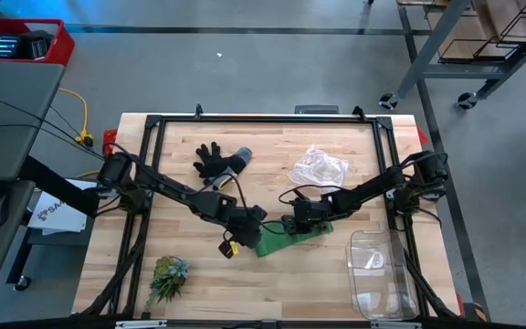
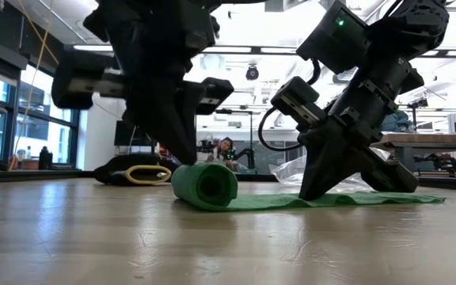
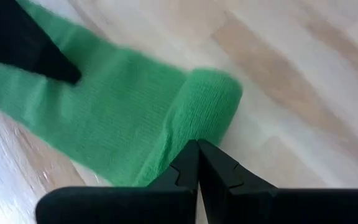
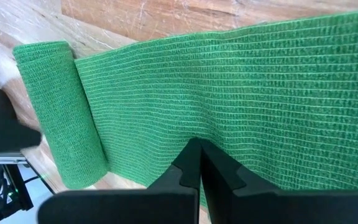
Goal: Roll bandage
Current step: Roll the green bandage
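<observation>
The green bandage lies on the wooden table near its middle. Its left end is rolled into a short cylinder (image 2: 206, 184) and the rest is a flat strip (image 2: 347, 199) running toward the table's right. It also shows in the high view (image 1: 286, 241). My left gripper (image 3: 197, 148) is shut at the roll (image 3: 207, 106). My right gripper (image 4: 195, 148) is shut on the flat strip (image 4: 241, 81), a short way from the roll (image 4: 58, 112). My left gripper touches the roll's upper side (image 3: 188, 134) with its shut fingertips, coming from above and slanting down. The roll lies on the table, still joined to the flat strip. My right gripper presses its shut fingertips down on the flat strip (image 4: 166, 134), slanting down from the table's right. The strip lies flat on the table under them.
A black-and-grey glove (image 1: 215, 162) and a crumpled clear bag (image 1: 318, 167) lie at the far side. A clear container (image 1: 377, 274) stands at the near right and a green plant tuft (image 1: 167, 277) at the near left. A black frame (image 1: 263, 120) runs around the table.
</observation>
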Robot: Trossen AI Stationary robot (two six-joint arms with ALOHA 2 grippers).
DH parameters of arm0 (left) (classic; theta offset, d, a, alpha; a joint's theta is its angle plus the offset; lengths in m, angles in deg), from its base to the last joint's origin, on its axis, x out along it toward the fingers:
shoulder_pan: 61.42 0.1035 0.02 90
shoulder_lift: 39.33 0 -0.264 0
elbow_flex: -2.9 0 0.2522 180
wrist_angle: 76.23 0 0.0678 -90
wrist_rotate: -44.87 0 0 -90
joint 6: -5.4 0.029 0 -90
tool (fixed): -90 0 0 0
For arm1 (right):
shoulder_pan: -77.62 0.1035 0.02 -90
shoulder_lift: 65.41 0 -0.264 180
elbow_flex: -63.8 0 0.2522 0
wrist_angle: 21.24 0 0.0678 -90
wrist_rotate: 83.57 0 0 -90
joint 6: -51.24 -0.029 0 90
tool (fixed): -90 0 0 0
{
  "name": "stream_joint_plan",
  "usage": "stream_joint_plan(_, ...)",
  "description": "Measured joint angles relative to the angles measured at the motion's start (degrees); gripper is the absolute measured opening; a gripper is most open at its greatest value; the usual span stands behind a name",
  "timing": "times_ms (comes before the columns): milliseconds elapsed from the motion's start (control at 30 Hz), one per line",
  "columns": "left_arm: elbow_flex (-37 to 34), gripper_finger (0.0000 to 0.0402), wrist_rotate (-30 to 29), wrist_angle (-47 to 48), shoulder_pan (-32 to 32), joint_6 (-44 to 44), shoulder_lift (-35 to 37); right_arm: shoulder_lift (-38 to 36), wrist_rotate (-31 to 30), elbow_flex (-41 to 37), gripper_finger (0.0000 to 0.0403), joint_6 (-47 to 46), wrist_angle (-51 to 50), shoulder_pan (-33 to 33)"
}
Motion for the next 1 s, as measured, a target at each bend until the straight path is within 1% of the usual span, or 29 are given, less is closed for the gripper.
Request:
stream_joint_plan(300,0.0,0.0,-0.9,-1.8,0.2,0.0,-1.6,0.0,0.1,0.0,0.0,0.1,0.0,0.0)
stream_joint_plan(600,0.0,0.0,-2.0,-8.1,0.4,0.0,-2.1,0.0,0.2,0.0,0.0,0.1,0.2,0.0)
stream_joint_plan(767,-0.1,0.0,-1.9,-13.5,0.3,0.3,-5.1,0.0,0.2,0.0,0.0,0.1,0.2,0.0)
stream_joint_plan(800,0.2,0.0,-2.8,-13.6,0.3,1.2,-5.7,0.0,0.2,0.0,0.0,0.1,0.2,0.0)
stream_joint_plan(900,3.4,0.0,-11.7,-10.9,0.2,3.0,-5.2,0.0,0.2,0.0,0.0,0.1,0.3,0.0)
stream_joint_plan(933,4.7,0.0,-13.2,-9.6,0.5,3.0,-4.2,0.0,0.2,0.0,0.0,0.1,0.4,-0.1)
stream_joint_plan(1000,6.8,0.0,-13.6,-7.0,1.5,1.9,-1.6,0.0,0.2,0.0,0.0,0.1,0.3,-0.1)
